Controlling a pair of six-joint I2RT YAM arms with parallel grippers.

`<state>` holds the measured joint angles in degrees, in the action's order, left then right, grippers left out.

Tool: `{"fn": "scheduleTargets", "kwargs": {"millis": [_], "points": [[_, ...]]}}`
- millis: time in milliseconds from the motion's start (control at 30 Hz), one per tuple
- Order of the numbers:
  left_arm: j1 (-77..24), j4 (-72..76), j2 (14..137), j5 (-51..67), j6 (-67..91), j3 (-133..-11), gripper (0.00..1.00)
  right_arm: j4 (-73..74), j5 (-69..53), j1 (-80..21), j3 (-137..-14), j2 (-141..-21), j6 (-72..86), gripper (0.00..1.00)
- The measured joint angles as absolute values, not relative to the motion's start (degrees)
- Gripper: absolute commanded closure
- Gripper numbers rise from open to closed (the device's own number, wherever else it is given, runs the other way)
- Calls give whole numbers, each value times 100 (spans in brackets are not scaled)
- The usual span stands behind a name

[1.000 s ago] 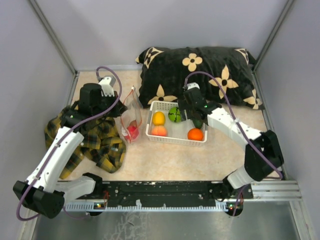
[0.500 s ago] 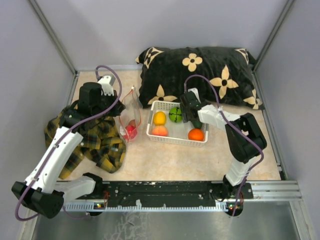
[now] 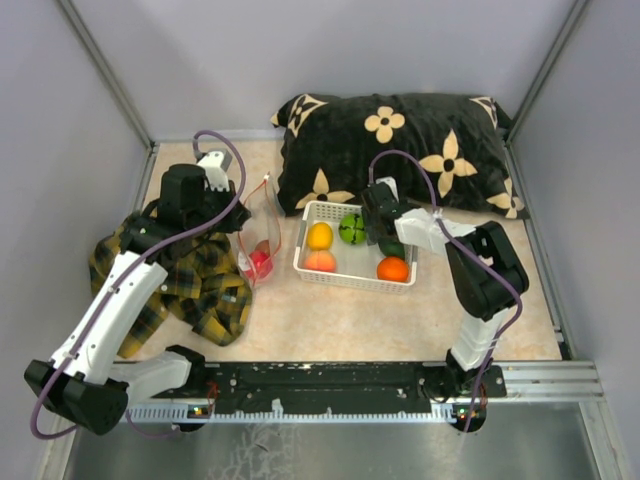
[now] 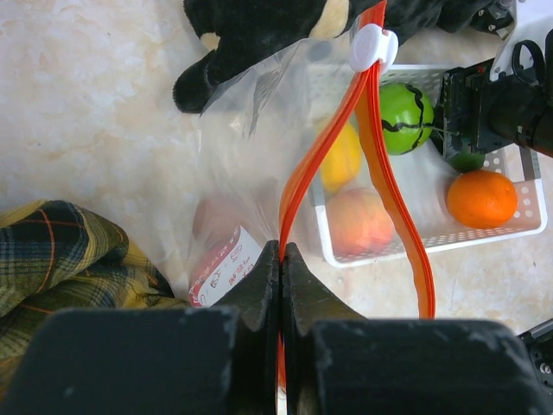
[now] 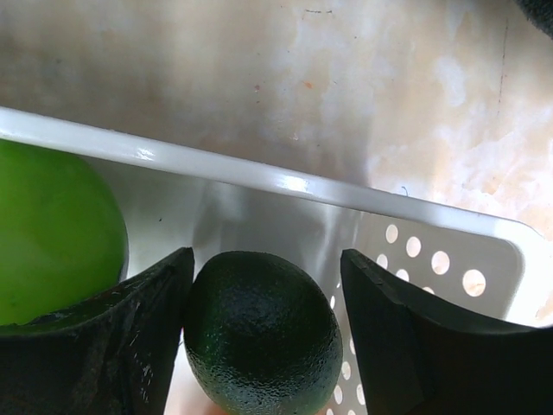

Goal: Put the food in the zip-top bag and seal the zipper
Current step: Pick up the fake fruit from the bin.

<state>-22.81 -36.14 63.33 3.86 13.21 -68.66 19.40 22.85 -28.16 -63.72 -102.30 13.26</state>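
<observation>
Beige marbled counter is closed in by grey walls. At the back lies one black pillow with cream flowers, and its front edge is just beside the one white basket. At the left one yellow-and-black plaid cloth lies crumpled under the left arm.

One zip-top bag stands upright between the cloth and the basket, and its mouth is open. The left claw is fully closed and pinches the red-orange zipper, so it holds the bag up by this strip. The two halves of the zipper spread apart and meet again at one white slider at the far end. One red fruit is inside the bag, near the bottom.

Five fruits are in the basket: one yellow fruit, one green striped fruit, one peach fruit, one orange fruit and one dark green fruit. Together with the red one, I count six fruits.

The right claw is down inside the basket with its jaws open, one on each side of the dark green fruit. A gap shows on one side, so the fruit is not gripped. The green striped fruit is pressed close against the outside of one finger, and the far wall of the basket is just behind the dark green fruit.
</observation>
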Motion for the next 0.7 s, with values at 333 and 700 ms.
{"fn": "scheduleTargets", "kwargs": {"millis": [333,700], "points": [[-2316,-3614,6337,388,1321,-6866,100,2375,1800,-2783,-6383,-10230,1260,30],[-2351,-3616,6370,390,1321,-6866,100,2681,1632,-2783,-6462,-10213,1166,60]]}}
